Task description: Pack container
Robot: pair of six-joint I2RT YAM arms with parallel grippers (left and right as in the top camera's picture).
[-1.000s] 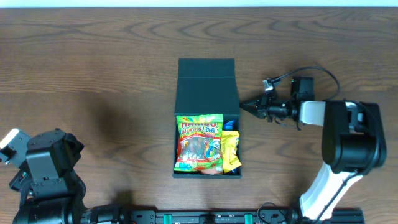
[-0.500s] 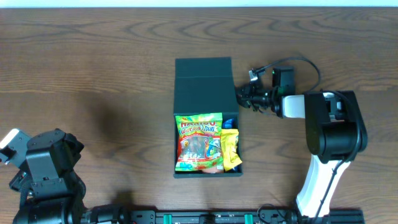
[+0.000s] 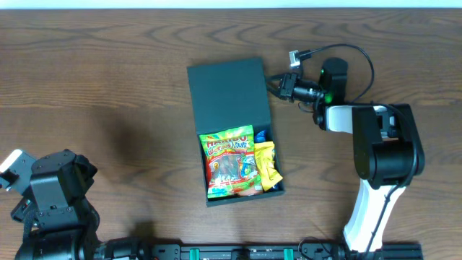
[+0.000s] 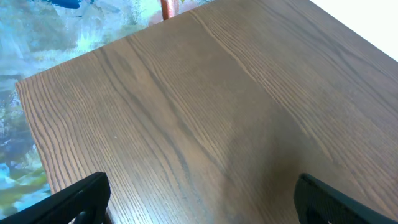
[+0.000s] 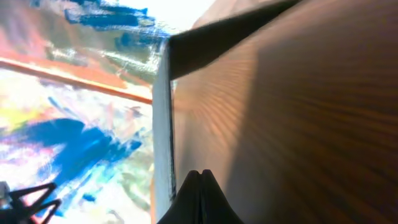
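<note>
Surface: We see a brown wood-grain table (image 3: pixel 101 65) filling the overhead view, with a pale strip along its far edge.
Container: The dark container (image 3: pixel 227 94) lies near the middle of the table, turned slightly askew. Its flap lid is open and is partly raised on the far side of the tray.
Contents: Inside the tray we make out a large Haribo packet (image 3: pixel 231 163) on the left. A yellow packet (image 3: pixel 266 167) sits just beside it on the right, and a small blue item (image 3: pixel 261 133) shows at the tray's far right corner.
Right gripper: The right gripper (image 3: pixel 278 85) is clenched, its fingers pressed together with nothing between them. Its tip is at the lid's right edge, near the far corner. In the right wrist view the closed fingers (image 5: pixel 200 198) point along a dark edge, but the picture is blurred.
Cable: A black cable (image 3: pixel 355 52) loops over the right wrist.
Left gripper: The left gripper (image 4: pixel 202 190) is released, jaws spread wide over bare wood and holding nothing. Its arm sits at the near left corner, well apart from the container.
</note>
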